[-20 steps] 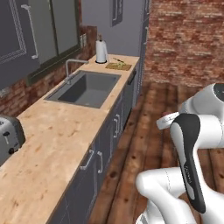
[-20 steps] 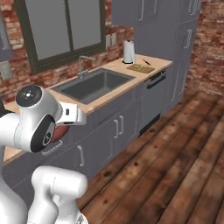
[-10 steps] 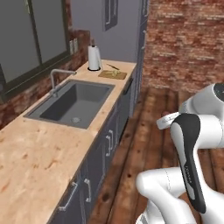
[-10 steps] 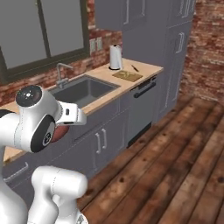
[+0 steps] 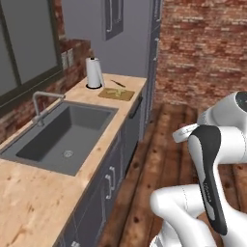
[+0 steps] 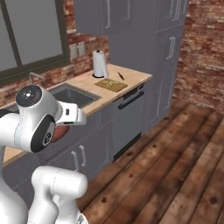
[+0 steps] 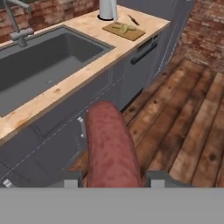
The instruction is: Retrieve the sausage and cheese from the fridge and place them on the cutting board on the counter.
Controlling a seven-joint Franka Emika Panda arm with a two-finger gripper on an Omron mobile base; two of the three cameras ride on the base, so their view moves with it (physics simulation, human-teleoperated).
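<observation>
The gripper (image 7: pixel 111 183) is pinching the sausage (image 7: pixel 111 146), which is sticking out ahead of the fingertips as a thick reddish-brown link above the wooden floor (image 7: pixel 183 113), beside the grey cabinets (image 7: pixel 65 131). The cutting board (image 7: pixel 124 30) is lying well ahead at the far end of the counter (image 7: pixel 83 57), past the sink (image 7: pixel 35 65) and next to a paper towel roll (image 7: pixel 107 8). A pale yellowish piece, likely the cheese (image 7: pixel 121 28), is already resting on it.

Likely risks: the round sausage could be slipping from the grip while the base is driving, or it could be bumping the cabinet fronts if carried this low.

The arm is folded close to its body, with the hand tucked low, pointing forward and down.
</observation>
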